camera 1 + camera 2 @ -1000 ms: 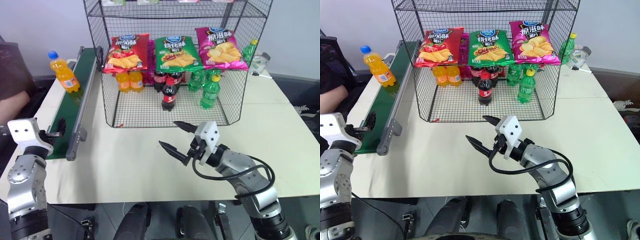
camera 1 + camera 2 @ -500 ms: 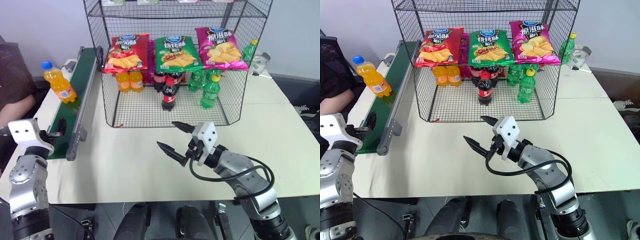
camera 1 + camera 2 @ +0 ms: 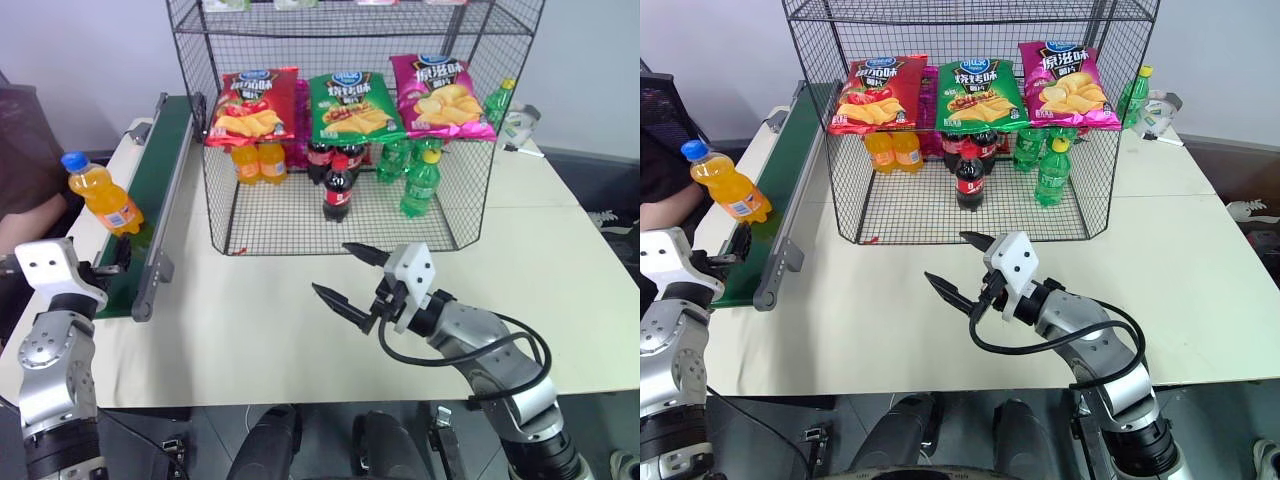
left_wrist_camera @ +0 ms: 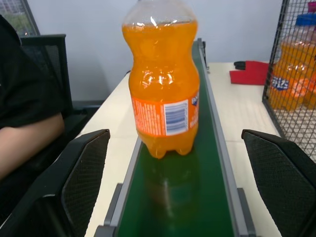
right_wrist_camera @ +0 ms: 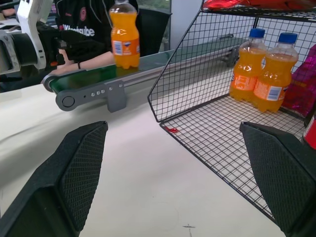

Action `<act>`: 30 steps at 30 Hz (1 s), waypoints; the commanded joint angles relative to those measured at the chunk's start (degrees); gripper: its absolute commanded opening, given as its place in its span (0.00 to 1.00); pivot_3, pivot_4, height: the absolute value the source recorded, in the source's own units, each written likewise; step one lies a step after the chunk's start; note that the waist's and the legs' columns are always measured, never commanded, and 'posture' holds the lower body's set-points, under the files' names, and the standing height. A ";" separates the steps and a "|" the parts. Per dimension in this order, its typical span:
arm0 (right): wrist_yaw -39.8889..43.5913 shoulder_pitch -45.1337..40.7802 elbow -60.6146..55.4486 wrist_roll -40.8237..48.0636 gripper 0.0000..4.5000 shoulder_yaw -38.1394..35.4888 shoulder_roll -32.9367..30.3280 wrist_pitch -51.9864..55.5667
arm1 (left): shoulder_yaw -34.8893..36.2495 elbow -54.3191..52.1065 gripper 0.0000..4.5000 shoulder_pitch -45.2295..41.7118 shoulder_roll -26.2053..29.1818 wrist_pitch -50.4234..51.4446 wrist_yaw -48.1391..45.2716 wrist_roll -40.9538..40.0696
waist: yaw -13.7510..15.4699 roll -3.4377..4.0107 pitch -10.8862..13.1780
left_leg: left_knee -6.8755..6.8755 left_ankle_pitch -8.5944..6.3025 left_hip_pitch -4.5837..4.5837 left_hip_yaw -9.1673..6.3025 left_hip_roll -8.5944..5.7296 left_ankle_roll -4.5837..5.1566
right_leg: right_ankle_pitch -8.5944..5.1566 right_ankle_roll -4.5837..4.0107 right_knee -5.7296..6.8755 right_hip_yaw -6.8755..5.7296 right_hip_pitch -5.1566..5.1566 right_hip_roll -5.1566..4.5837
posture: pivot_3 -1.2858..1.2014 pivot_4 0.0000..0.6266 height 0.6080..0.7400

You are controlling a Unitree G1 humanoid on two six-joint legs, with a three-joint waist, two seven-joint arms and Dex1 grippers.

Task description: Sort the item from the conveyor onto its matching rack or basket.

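Orange soda bottle [image 3: 100,194] stands upright near the conveyor [image 3: 150,200] near end, just ahead of the left gripper [image 4: 173,163], fingers wide and empty. Right gripper [image 3: 350,275] is also wide, empty over the tabletop's front. Risk: late closing could let the bottle ride off the end, or a finger could clip it over.

Orange soda bottle [image 4: 163,89]: cap in full view, directly ahead of the left gripper [image 4: 175,187]. Wire rack [image 3: 350,130]: upper tiers cut off, beyond the right gripper [image 3: 352,277]. Seated person [image 4: 24,123]: partly out of frame, beside the left gripper. Label print on the chip bags [image 3: 352,105]: too small to read.
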 commanded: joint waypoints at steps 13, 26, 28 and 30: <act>0.49 -1.29 -1.70 1.36 1.00 -0.98 0.47 -0.10 | 2.95 0.07 0.99 -1.52 1.28 -3.36 1.69 -0.57 | 0.01 0.00 0.00 | 0.01 0.00 0.00 0.00 0.00 0.00 | 0.01 0.02 0.00 -0.01 0.01 0.00 | 0.52 0.24 1.00; 0.42 -2.04 -1.69 1.58 1.00 -1.22 0.45 0.55 | 4.16 -7.54 0.54 -0.29 1.30 -1.22 0.38 -5.57 | 0.08 -0.01 -0.01 | 0.01 0.00 0.02 0.00 0.00 0.00 | 0.00 0.01 0.02 0.00 0.02 0.00 | 0.52 0.24 1.00; 0.80 -2.04 -1.32 1.73 1.00 -1.55 0.22 0.37 | 3.78 -11.17 0.54 -0.95 2.47 0.69 -1.20 -8.16 | 0.10 -0.08 -0.01 | 0.05 0.00 0.00 -0.03 0.00 0.00 | 0.00 0.00 0.02 -0.03 0.02 0.00 | 0.52 0.24 1.00; 1.17 -1.99 -0.91 1.72 1.00 -1.79 0.06 0.12 | 2.88 -14.57 0.54 -1.80 3.50 3.28 -2.87 -10.85 | 0.07 -0.13 -0.01 | 0.09 0.00 -0.02 -0.05 0.00 0.00 | 0.00 -0.01 0.02 -0.05 0.04 0.01 | 0.52 0.24 1.00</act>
